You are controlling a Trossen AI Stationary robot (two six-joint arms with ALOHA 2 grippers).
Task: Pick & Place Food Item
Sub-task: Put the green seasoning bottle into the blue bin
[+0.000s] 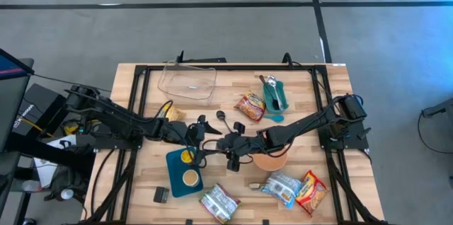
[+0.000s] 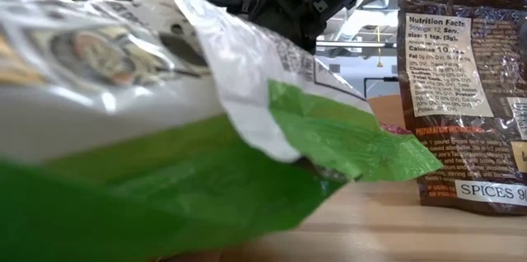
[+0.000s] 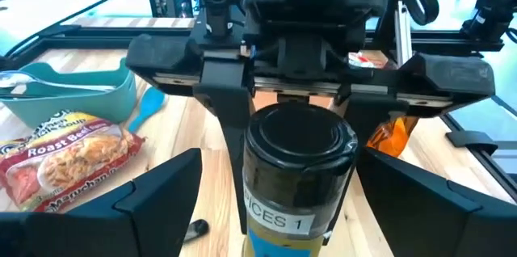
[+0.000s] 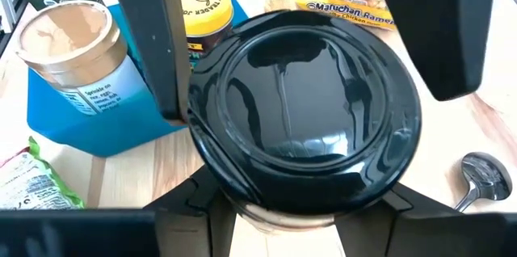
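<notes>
Spice jar with black lid at table centre, between two end effectors, above wood, just beside blue tray. Long axis runs roughly upright — lid end up, label end down.

Right end effector clenched on jar at lid end, fingers on both sides.

Left end effector spread wide — fingers flank jar, apart from it, released.
</notes>
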